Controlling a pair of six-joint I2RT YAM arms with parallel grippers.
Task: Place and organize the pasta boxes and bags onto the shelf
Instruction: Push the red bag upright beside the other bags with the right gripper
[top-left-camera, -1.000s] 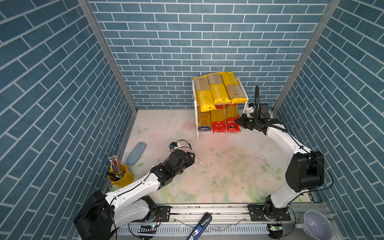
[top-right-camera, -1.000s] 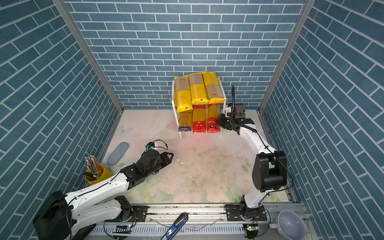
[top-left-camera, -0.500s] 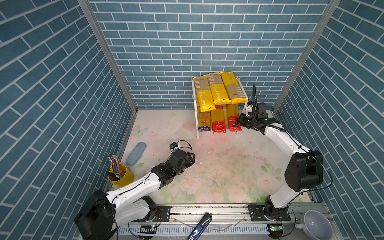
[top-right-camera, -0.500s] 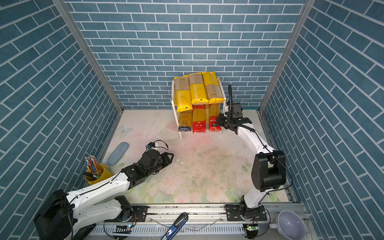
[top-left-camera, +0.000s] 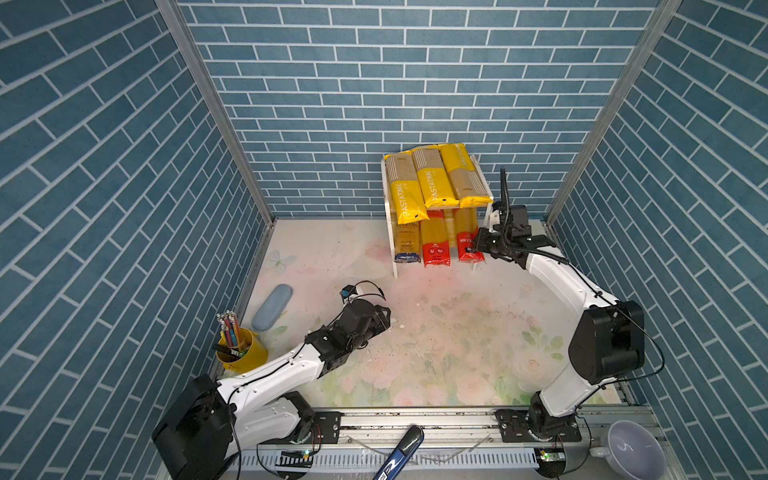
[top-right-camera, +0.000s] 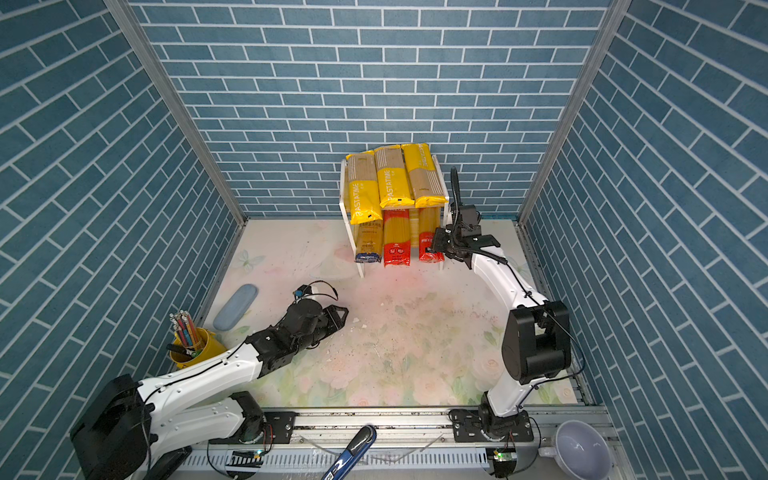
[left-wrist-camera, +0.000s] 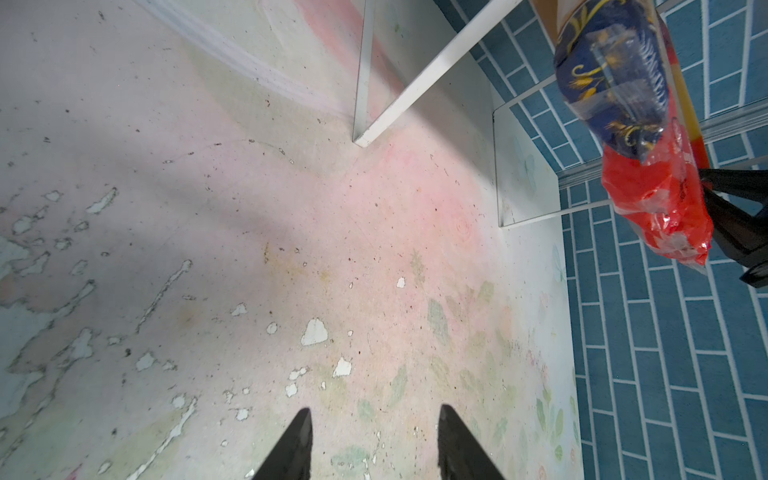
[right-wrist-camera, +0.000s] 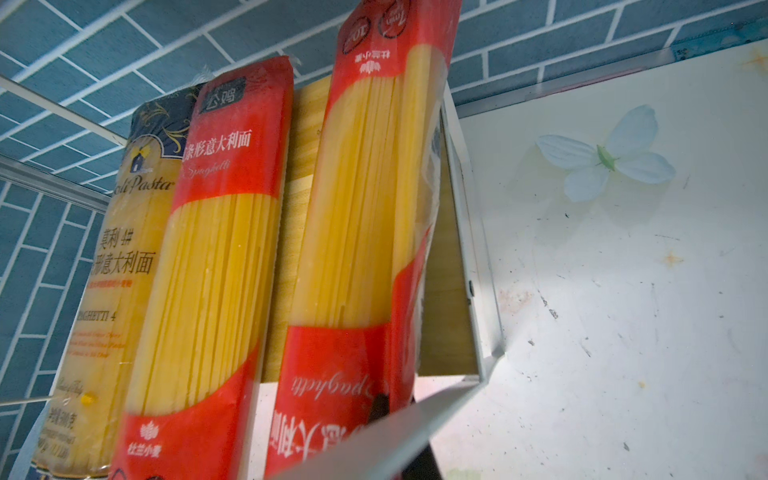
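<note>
The shelf (top-left-camera: 388, 232) stands at the back wall. Three yellow PASTATIME packs (top-left-camera: 432, 183) lie side by side on its top board, their near ends overhanging. On the lower board lie a dark-blue-ended pack (top-left-camera: 407, 245), a red-ended pack (top-left-camera: 435, 245) and a second red-ended pack (top-left-camera: 466, 245). My right gripper (top-left-camera: 477, 246) is shut, its tip against the near end of that second red pack (right-wrist-camera: 365, 208), behind the shelf's white leg (right-wrist-camera: 415, 428). My left gripper (left-wrist-camera: 374, 419) is open and empty, low over the flowered table in front of the shelf (left-wrist-camera: 415, 83).
A grey-blue oblong case (top-left-camera: 272, 306) lies at the left wall. A yellow cup of pencils (top-left-camera: 241, 349) stands near the left arm's base. A pale bowl (top-left-camera: 633, 451) and a blue-handled tool (top-left-camera: 401, 453) sit beyond the front rail. Brick walls enclose three sides.
My right gripper has turned at the near end of the rightmost red pack on the lower board. The left arm has stayed put.
</note>
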